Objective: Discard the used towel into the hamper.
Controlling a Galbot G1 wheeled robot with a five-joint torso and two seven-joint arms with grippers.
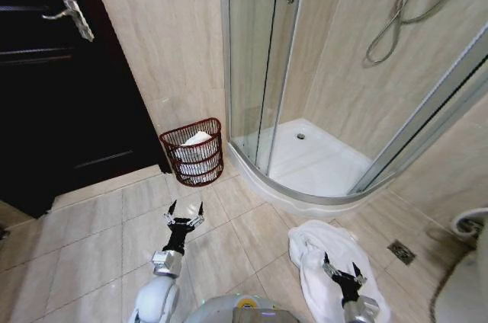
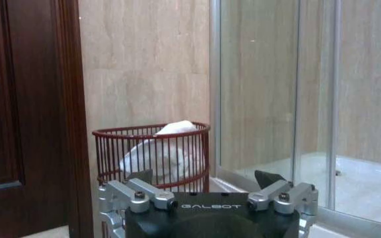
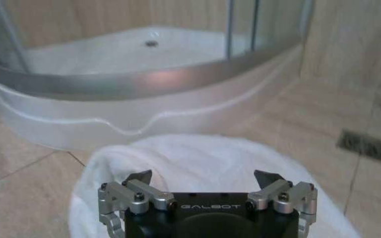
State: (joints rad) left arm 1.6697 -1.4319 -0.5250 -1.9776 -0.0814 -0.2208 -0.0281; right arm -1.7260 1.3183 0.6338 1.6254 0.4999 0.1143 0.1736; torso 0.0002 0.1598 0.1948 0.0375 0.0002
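In the head view, the hamper stands on the tiled floor against the beige wall, between the dark door and the glass shower stall. White cloth already lies inside it. The left claw hangs over the floor short of the hamper, its fingers spread wide and holding nothing. A white towel lies crumpled on the floor near the shower's curved base. The right claw hovers over that towel, fingers apart and empty.

In the left wrist view, the left claw gapes open, pointed at the hamper ahead by the door frame.

In the right wrist view, the right claw is wide open just above the towel, gripping nothing, with the shower base beyond and a floor drain off to the side.
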